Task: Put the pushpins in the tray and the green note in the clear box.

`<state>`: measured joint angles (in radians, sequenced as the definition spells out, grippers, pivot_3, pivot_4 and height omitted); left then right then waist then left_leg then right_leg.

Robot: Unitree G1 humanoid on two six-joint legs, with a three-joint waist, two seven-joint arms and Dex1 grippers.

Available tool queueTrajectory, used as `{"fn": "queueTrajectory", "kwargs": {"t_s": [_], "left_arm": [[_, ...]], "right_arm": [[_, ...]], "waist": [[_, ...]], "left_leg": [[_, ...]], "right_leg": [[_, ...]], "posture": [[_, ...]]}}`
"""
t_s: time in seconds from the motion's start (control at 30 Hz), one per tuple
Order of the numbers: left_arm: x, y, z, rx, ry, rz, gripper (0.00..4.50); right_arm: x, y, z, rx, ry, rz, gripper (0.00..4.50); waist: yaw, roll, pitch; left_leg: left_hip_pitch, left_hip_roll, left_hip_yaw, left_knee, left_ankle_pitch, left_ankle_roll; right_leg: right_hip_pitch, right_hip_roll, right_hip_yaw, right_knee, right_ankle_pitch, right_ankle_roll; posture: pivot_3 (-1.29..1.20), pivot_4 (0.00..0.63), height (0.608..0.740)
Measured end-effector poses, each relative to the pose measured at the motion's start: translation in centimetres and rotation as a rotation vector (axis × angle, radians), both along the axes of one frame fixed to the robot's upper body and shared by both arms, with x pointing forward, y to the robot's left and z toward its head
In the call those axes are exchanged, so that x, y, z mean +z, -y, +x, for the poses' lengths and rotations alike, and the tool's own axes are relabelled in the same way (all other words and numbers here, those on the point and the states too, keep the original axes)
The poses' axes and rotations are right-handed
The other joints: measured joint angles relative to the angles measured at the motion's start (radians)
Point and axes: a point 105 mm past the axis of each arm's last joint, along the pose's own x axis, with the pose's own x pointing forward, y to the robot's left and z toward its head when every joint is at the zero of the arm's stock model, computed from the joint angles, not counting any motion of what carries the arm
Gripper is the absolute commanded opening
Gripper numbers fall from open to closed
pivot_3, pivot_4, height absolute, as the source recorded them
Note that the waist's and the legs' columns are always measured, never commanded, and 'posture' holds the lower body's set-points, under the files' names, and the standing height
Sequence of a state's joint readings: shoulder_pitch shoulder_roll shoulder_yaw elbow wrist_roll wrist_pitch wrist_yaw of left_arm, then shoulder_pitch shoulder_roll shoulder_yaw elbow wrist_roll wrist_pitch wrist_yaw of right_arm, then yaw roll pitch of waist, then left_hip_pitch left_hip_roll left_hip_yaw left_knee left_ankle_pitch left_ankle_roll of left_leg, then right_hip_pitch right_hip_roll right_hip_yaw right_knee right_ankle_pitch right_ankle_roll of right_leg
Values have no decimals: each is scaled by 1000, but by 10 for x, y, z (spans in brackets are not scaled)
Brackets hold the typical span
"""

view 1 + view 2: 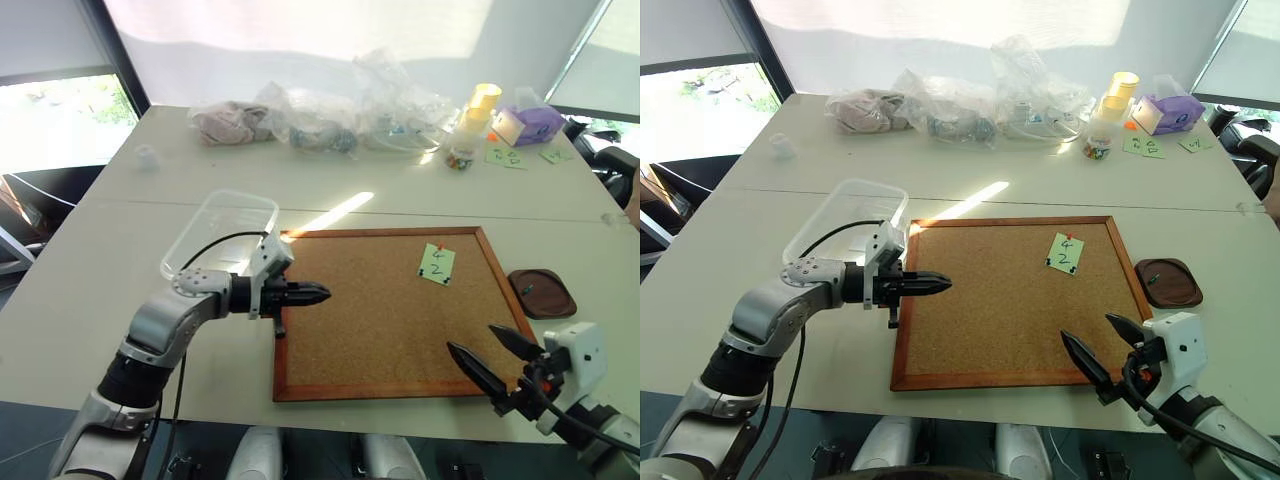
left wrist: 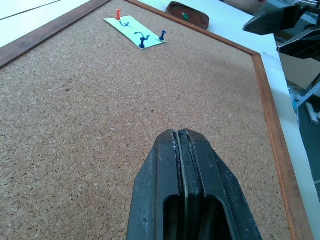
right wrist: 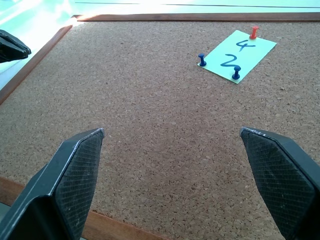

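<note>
Three pushpins still hold the green note on the cork board: one red-orange pin at its top edge and two blue pins at its lower corners. You can see that the note, with "4" over "2" written on it, sits toward the far right part of the board. The tray lies on the table just beside the board's right frame, and one small green pin seems to be already inside it. The clear box stands at the board's far left corner, touching or almost touching the frame; I cannot tell which.

Your right gripper hovers over the near right corner of the board with its fingers spread wide and nothing between them. It points toward the note but is well apart from it. Your left gripper reaches over the left edge of the board, its fingers pressed together and holding nothing.

So the step in hand, as I judge it, is the approach to pull a pin. The note cannot go to the box before all three pins are out. For the next move you need to bring the right gripper forward to the note, centre one pin head between the fingers, close on it gently, and pull straight up. The heads are very small, so careful alignment is important.
</note>
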<state>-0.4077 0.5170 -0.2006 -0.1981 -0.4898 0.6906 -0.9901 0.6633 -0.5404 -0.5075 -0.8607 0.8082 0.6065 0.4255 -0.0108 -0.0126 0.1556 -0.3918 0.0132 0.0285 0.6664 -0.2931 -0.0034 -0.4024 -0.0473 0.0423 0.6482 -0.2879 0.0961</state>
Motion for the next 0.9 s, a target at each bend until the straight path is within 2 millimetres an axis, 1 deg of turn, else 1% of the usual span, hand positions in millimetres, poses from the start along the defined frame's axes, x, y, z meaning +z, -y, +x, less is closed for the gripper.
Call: {"fn": "queueTrajectory", "kwargs": {"t_s": [0.1,0.27,0.7,0.8,0.9], "left_arm": [[0,0,0,-3,3,2,35],[10,3,3,-16,35,1,35],[7,7,2,-31,31,5,35],[6,6,9,-20,43,19,35],[12,10,17,-39,85,18,35]], "right_arm": [[0,0,0,-2,1,-1,4500],[0,0,1,-6,-1,-2,4500],[0,1,4,-16,-1,-15,4500],[1,2,7,-32,1,-9,4500],[4,4,10,-52,10,4,4500]], "waist": [[0,0,0],[0,0,0],[0,0,0],[0,0,0],[0,0,0]], "left_leg": [[0,0,0,0,0,0],[0,0,0,0,0,0],[0,0,0,0,0,0],[0,0,0,0,0,0],[0,-1,0,0,0,0]], "right_leg": [[0,0,0,0,0,0],[0,0,0,0,0,0],[0,0,0,0,0,0],[0,1,0,0,0,0],[0,2,0,0,0,0]], "posture": [[0,150,740],[0,150,740],[0,150,740],[0,150,740],[0,150,740]]}}
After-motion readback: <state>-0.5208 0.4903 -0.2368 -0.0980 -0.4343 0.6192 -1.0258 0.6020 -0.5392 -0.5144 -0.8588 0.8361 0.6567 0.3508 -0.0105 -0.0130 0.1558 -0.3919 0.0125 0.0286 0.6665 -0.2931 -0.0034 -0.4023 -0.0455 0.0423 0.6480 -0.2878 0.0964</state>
